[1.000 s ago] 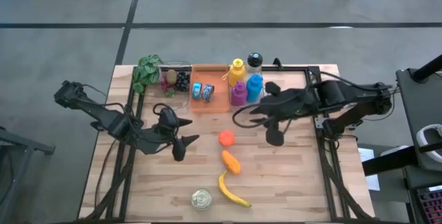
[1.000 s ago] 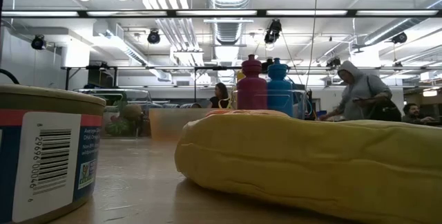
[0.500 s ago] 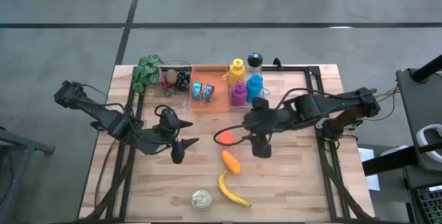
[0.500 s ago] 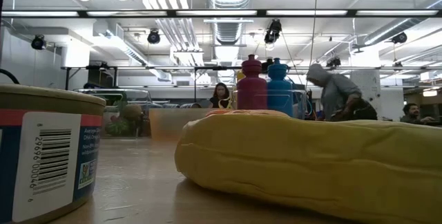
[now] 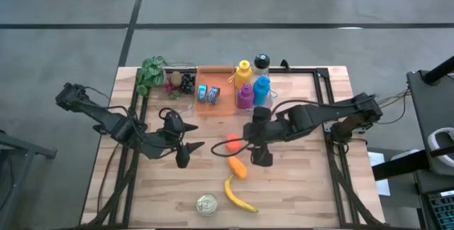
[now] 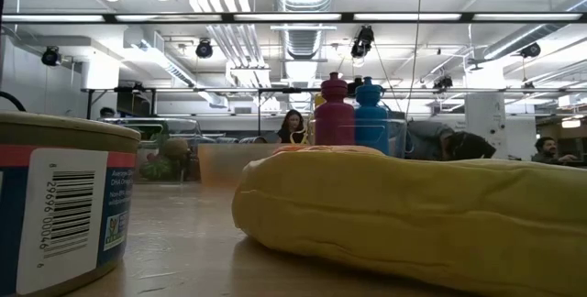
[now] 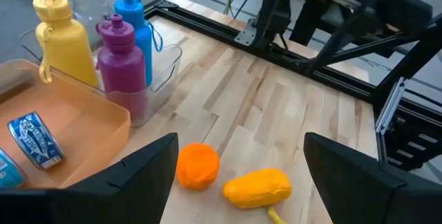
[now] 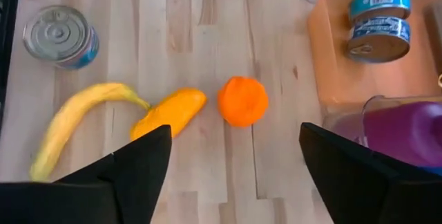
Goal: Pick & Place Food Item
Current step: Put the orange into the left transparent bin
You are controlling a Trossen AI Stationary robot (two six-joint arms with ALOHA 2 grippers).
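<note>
An orange lies on the wooden table near its middle. Nearer the front edge lie an orange-yellow fruit, a banana and a can. My right gripper hovers open just right of the orange. In its wrist view the orange shows ahead, between the spread fingers. My left gripper waits open to the left of the orange, and its wrist view shows the orange and the orange-yellow fruit.
At the far side stand an orange tray with small cans, a clear bin of fruit, a plant and several coloured bottles. In the low view the banana and the can fill the front. People show in the room behind.
My right gripper has swung from near the bottles toward the table's left and near edges, and now stands beside the orange. The food items have stayed where they were.
</note>
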